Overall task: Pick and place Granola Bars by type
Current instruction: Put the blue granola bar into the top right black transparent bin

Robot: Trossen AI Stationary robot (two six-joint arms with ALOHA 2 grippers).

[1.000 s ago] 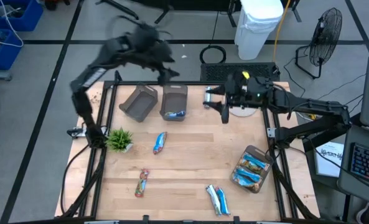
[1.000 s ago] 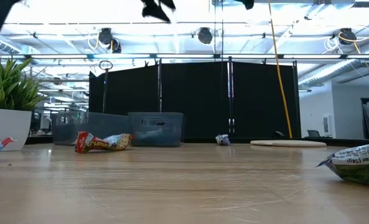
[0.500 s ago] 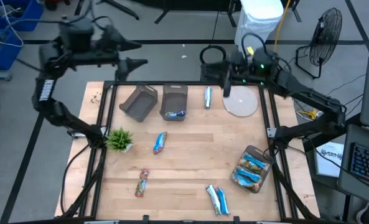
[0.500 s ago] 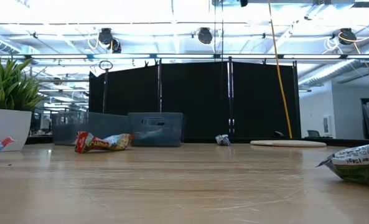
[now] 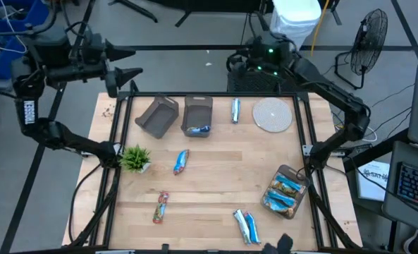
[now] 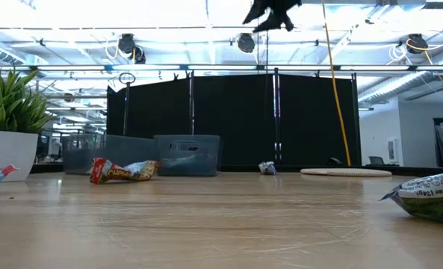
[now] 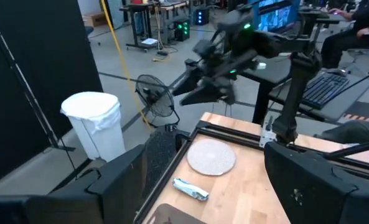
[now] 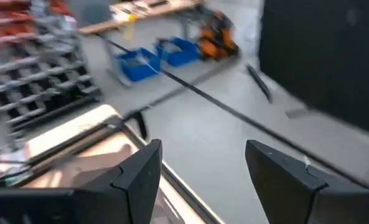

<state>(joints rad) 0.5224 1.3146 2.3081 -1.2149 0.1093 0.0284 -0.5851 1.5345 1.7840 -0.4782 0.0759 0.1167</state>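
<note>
Granola bars point(image 5: 182, 161) scattered mid-desk: light, slippery, crinkly; pinch across narrow middle | left end effector point(image 5: 127, 74) upper left, open, empty | right end effector point(image 5: 238, 62) top centre, open, empty

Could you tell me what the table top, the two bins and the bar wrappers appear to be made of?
Table top: pale wood, visible grain and board seams. Bins: grey-brown, probably matte plastic. Granola bar wrappers: thin glossy film or foil, crinkled and reflective.
</note>
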